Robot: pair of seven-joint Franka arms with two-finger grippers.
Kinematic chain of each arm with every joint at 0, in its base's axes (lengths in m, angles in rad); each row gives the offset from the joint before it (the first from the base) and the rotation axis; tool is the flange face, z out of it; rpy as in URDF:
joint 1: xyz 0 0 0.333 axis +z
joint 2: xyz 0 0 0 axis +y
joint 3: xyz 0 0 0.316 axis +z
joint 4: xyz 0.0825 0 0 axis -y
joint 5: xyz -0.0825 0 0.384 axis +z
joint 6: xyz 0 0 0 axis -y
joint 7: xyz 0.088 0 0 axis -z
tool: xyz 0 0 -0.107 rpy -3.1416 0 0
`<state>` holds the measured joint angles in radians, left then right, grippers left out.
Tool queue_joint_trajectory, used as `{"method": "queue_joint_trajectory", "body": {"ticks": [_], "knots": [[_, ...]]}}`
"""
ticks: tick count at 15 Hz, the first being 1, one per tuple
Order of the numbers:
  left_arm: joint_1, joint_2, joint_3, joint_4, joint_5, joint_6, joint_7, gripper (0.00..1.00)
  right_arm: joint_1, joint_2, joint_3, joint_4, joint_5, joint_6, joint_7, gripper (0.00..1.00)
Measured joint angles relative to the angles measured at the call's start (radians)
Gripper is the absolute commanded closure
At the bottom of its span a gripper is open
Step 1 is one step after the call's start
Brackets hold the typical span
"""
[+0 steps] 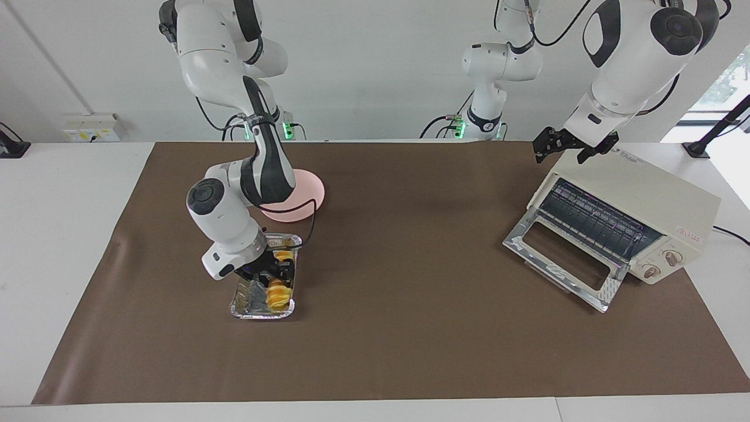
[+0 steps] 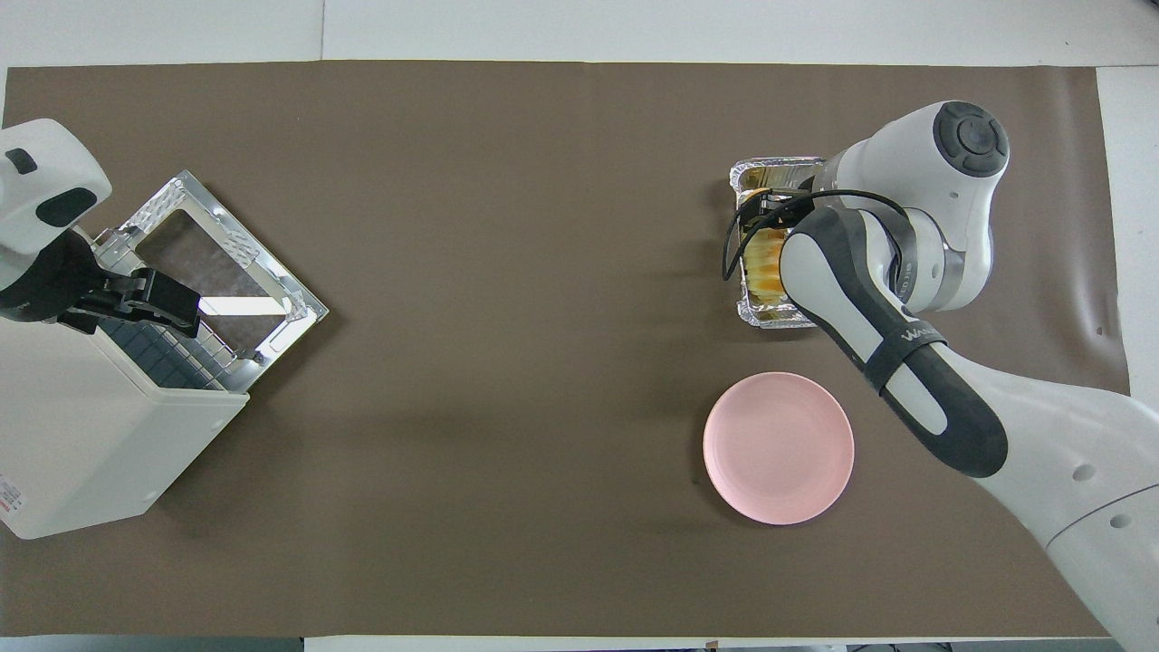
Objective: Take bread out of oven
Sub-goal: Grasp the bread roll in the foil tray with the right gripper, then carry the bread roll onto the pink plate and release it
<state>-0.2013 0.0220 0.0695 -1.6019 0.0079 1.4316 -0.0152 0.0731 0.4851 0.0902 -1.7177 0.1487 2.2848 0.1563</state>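
Note:
The bread (image 1: 276, 296) (image 2: 761, 263), an orange-yellow ridged loaf, lies in a crinkled foil tray (image 1: 243, 306) (image 2: 779, 167) on the brown mat, toward the right arm's end of the table. My right gripper (image 1: 276, 271) is down inside the tray with its fingers closing on the loaf. In the overhead view the right arm covers most of that gripper. The cream-white oven (image 1: 644, 193) (image 2: 81, 435) stands at the left arm's end with its glass door (image 1: 562, 258) (image 2: 217, 263) folded down. My left gripper (image 1: 559, 153) (image 2: 186, 308) hangs open over the oven's top edge, waiting.
A pink plate (image 1: 307, 193) (image 2: 779, 448) sits on the mat beside the tray, nearer to the robots. The oven's wire rack (image 1: 592, 220) shows nothing on it. The brown mat (image 1: 410, 328) covers most of the white table.

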Motion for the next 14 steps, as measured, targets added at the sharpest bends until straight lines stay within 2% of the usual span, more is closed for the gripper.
{"method": "queue_joint_trajectory", "body": {"ticks": [3,5,10,12,14], "knots": [[0.000,0.000,0.000,0.000,0.000,0.000,0.000,0.00,-0.003,-0.003,-0.002,0.007,0.000,-0.011,0.000,1.00],[0.000,0.000,0.000,0.000,0.000,0.000,0.000,0.00,-0.006,-0.013,-0.004,0.030,0.000,-0.065,0.000,1.00],[0.000,0.000,0.000,0.000,0.000,0.000,0.000,0.00,0.000,-0.116,-0.004,0.119,0.000,-0.325,0.028,1.00],[0.000,0.000,0.000,0.000,0.000,0.000,0.000,0.00,0.000,-0.178,-0.003,0.102,0.000,-0.439,0.062,1.00],[0.000,0.000,0.000,0.000,0.000,0.000,0.000,0.00,0.005,-0.236,0.001,0.033,0.000,-0.529,0.102,1.00]]}}
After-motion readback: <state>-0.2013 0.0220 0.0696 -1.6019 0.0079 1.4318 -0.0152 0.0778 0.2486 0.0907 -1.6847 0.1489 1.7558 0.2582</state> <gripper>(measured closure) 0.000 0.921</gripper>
